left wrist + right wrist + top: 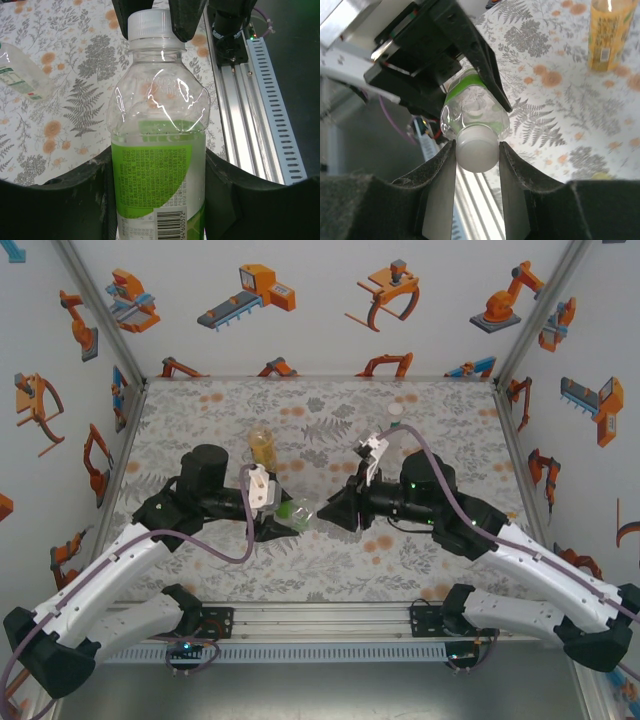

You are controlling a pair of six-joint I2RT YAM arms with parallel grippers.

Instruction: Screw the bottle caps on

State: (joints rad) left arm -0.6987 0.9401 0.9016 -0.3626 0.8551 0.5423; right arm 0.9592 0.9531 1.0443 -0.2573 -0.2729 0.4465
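**A:** Where's the cap?

**B:** The white cap [477, 145] sits on the neck of the green-labelled bottle [157, 165]. The right hand [477, 152] is pinching it, one finger pressed flat to each side.

**A:** And the bottle itself?

**B:** It's held off the counter [200, 410], lying roughly level between the two arms. The left hand [157, 200] is clamped round its labelled body, so the neck points at the right hand.

**A:** So which step is this?

**B:** The turning, I'd say. The cap looks square on the neck in the left wrist view, but I can't tell how far down the thread it is.

**A:** What does the next move need?

**B:** The right wrist has to rotate about the bottle's own axis while the left grip keeps the body from spinning. The clear wall above the label is already creased, so a hard squeeze could buckle it.

**A:** Can you read anything?

**B:** The green label carries dense small print I can't make out. There's a barcode at its lower edge, and its digits are only partly legible.

**A:** Anything else about?

**B:** An amber bottle [609, 30] stands further back, with writing too small to read. A clear bottle [20, 75] stands on the floral counter, well apart from the hands.
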